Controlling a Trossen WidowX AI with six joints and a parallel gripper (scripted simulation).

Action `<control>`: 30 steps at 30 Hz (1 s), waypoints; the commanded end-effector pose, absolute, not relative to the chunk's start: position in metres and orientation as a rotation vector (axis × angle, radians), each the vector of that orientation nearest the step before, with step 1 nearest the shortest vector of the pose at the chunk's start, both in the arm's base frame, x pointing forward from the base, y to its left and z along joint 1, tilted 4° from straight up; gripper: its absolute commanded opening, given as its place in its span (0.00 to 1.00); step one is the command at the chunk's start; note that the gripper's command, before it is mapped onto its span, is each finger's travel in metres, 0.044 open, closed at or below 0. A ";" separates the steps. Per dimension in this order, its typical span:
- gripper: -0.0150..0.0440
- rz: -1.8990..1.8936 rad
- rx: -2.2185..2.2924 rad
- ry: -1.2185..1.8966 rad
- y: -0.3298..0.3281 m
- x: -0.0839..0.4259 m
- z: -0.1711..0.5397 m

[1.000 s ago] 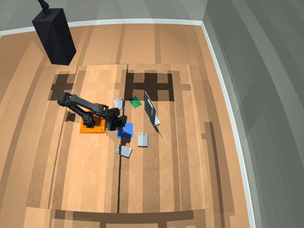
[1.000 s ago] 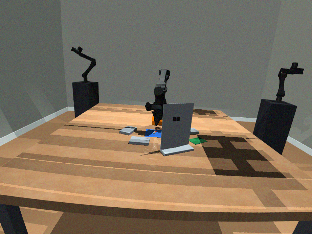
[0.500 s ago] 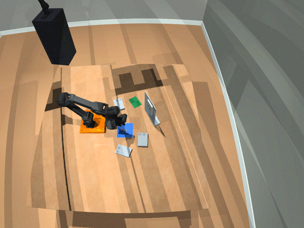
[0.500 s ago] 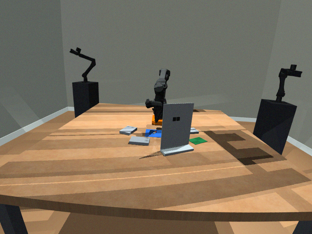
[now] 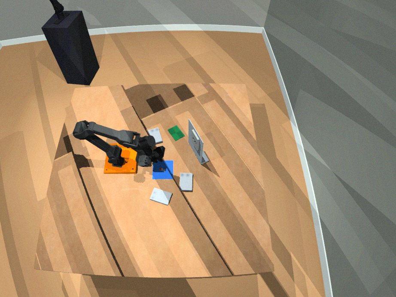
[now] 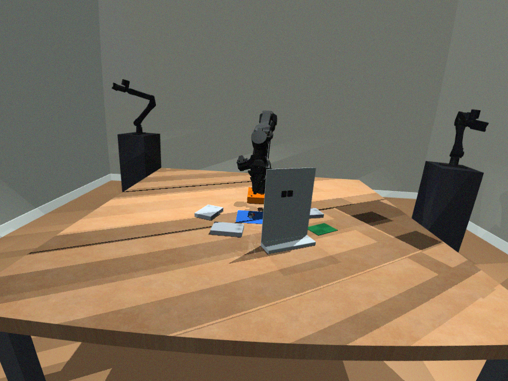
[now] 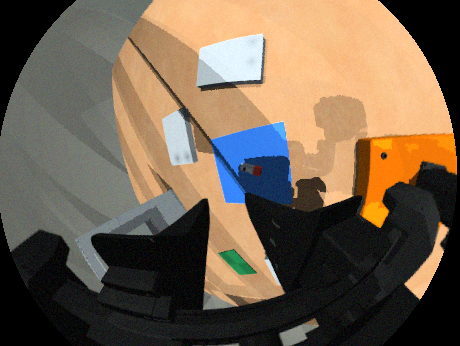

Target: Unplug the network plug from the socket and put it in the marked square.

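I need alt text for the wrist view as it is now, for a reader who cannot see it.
A small grey plug with a red end lies on a blue square, beyond the open black gripper. Around them are two white blocks, a green patch, part of the grey panel and an orange base plate.

Upright gray panel (image 6: pixel 288 217) stands w/ its base near green sq. (image 6: pixel 323 229) on table (image 6: pixel 262 303).
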State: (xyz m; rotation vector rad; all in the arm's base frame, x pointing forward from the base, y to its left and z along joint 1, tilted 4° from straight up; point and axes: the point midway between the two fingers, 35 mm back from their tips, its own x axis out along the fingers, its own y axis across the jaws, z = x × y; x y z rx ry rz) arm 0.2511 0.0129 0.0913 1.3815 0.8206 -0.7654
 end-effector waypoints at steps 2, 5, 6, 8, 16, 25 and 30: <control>0.52 -0.762 1.387 0.809 0.013 0.252 0.103; 0.52 -0.762 1.387 0.810 0.013 0.252 0.107; 0.52 -0.762 1.387 0.810 0.013 0.251 0.109; 0.52 -0.762 1.387 0.810 0.013 0.251 0.112; 0.52 -0.766 1.381 0.821 0.013 0.248 0.114; 0.52 -0.765 1.383 0.818 0.014 0.253 0.139; 0.52 -0.764 1.384 0.816 0.014 0.255 0.154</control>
